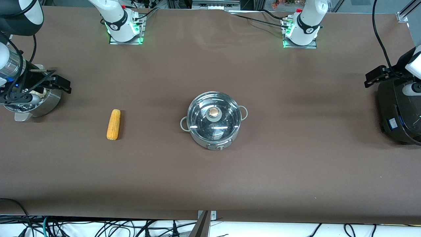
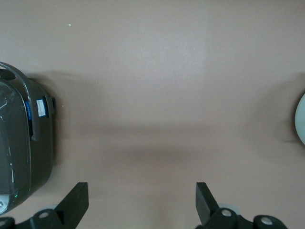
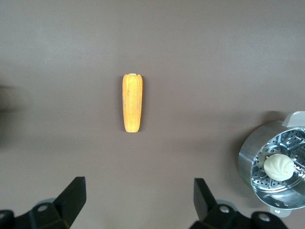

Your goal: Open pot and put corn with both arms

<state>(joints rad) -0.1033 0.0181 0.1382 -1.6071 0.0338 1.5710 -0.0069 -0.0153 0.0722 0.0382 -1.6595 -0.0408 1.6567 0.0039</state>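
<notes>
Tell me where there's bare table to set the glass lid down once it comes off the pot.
The widest bare stretch lies between the pot and the black cooker, toward the left arm's end. The strip between the pot and the front camera's table edge is also bare. The gap between the pot and the corn is narrower. It is clear of the steamer pot.

The black cooker (image 1: 399,112) is cut off by the frame edge, and the right arm (image 1: 19,79) partly hides the steamer pot (image 1: 39,105).
</notes>
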